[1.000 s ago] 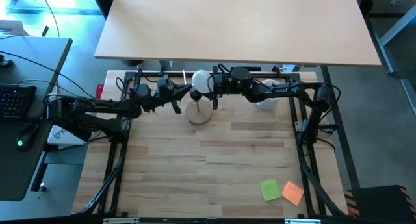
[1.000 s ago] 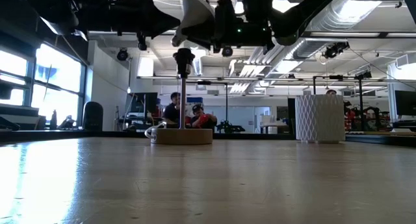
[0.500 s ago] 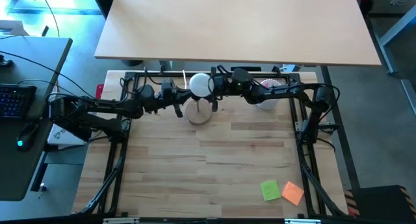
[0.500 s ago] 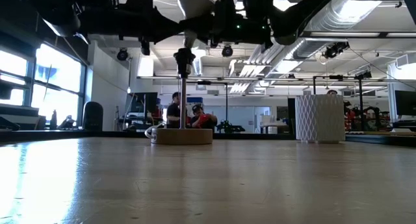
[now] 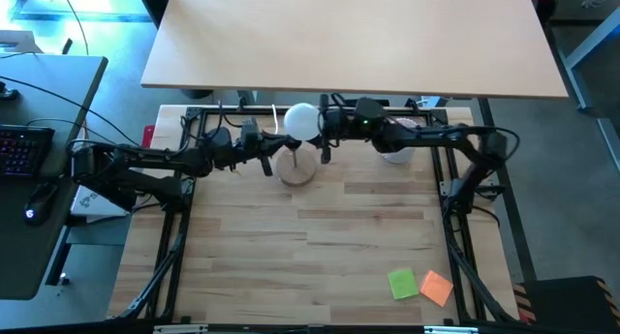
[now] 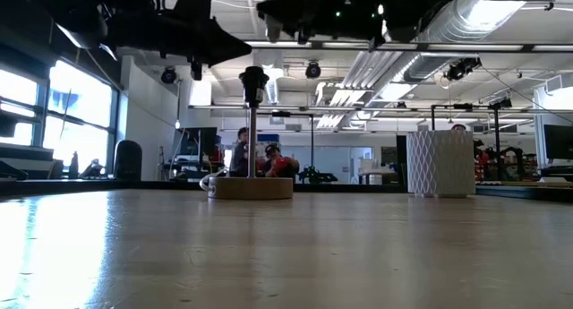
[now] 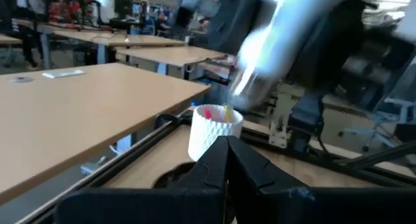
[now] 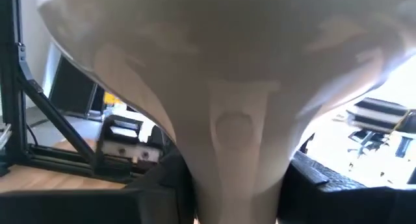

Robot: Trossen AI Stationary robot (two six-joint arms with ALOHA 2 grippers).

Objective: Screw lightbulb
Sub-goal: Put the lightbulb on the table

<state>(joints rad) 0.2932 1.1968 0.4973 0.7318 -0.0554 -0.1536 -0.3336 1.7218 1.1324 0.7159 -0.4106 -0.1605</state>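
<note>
The white lightbulb (image 5: 301,121) hangs at the table's far middle, above the round wooden lamp base (image 5: 296,167). My right gripper (image 5: 323,133) is shut on it from the right. The bulb fills the right wrist view, its neck (image 8: 237,152) running down between the fingers. In the low view the black socket (image 6: 254,79) tops a thin post on the base (image 6: 254,187), and the bulb is above the frame's top. My left gripper (image 5: 267,152) is shut on nothing, just left of the post, its closed tips (image 7: 227,160) pointing level. My right gripper pinches the bulb's cone-shaped neck (image 8: 235,130) between its two fingers (image 8: 162,185), one on each side. The fingers come level from the table's right. The bulb stands upright, globe up and narrow end down, lifted clear above the socket.
A white ribbed cup (image 5: 397,146) with pink items stands at the far right, also in the low view (image 6: 440,163). Green (image 5: 403,284) and orange (image 5: 437,288) notes lie near the front right. People sit in the room beyond (image 6: 240,152).
My right gripper has risen with the lightbulb, carrying it up from just over the socket and out of the low view's top. The bulb has come more upright. The lamp base has stayed put.
</note>
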